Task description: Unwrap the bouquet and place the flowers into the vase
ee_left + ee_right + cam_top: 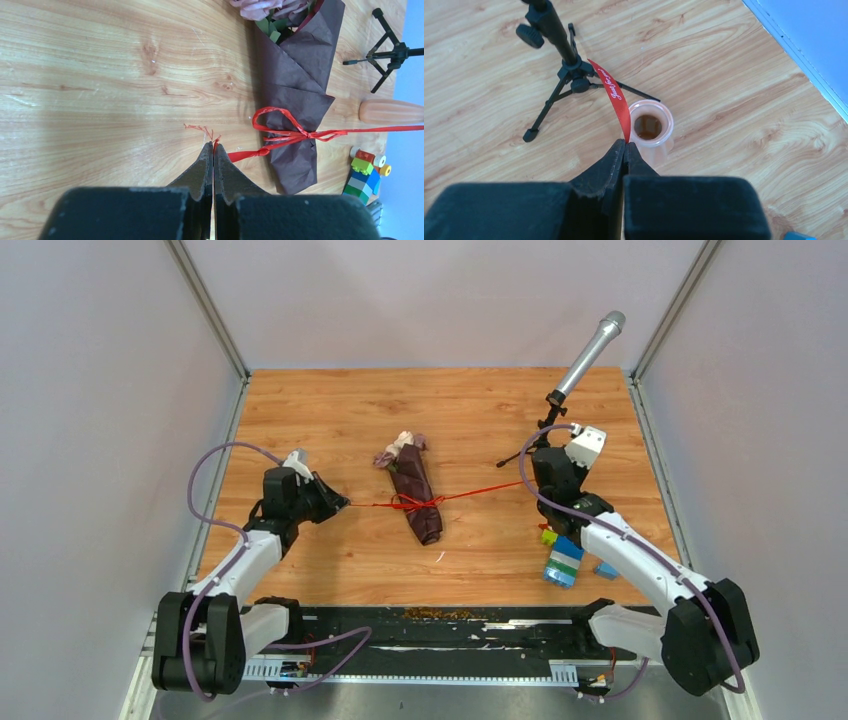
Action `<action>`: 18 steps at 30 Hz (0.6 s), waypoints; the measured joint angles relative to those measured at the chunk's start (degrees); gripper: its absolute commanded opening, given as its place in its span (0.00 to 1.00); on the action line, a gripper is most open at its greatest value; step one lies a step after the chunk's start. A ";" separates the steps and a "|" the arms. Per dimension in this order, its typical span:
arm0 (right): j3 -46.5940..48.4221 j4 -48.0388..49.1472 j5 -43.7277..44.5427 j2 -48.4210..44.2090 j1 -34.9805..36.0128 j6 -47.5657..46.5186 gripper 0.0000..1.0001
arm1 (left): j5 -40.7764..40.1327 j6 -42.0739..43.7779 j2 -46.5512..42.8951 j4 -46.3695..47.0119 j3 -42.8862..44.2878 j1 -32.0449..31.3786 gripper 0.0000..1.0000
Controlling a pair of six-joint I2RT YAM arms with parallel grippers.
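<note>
Wood-grain table (330, 410), grey walls: the bouquet (417, 495) lies at its centre, red ribbon (478, 492) tied round the wrap. The left claw (213, 148) and the right claw (625, 146) each pinch a ribbon end, line taut. Advise an even, level outward pull so the bow releases without dragging the bouquet.

A light wooden tabletop (320, 410) is enclosed by plain pale walls (90, 390). Toward the far right corner, a silver microphone (592, 352) is held tilted on a small black tripod (569, 75). Nearer the front right, a stack of colourful toy bricks (563, 558) is seen, with a small blue piece (606, 569) just beside it.
</note>
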 measured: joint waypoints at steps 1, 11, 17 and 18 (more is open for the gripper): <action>0.17 0.00 -0.17 -0.33 -0.39 -0.17 0.00 | 0.02 0.00 -0.15 0.00 -0.04 0.20 0.00; 0.42 0.04 -2.58 -3.23 -4.35 -1.90 0.00 | 0.66 -0.04 -0.52 -0.42 -1.07 3.45 0.00; 0.42 0.04 -3.41 -3.74 -6.25 -3.04 0.00 | 1.09 -0.04 -0.83 -0.79 -1.07 6.69 0.00; 0.42 0.02 -3.50 -3.74 -6.45 -3.19 0.00 | 1.38 0.00 -0.85 -0.85 -1.07 7.02 0.00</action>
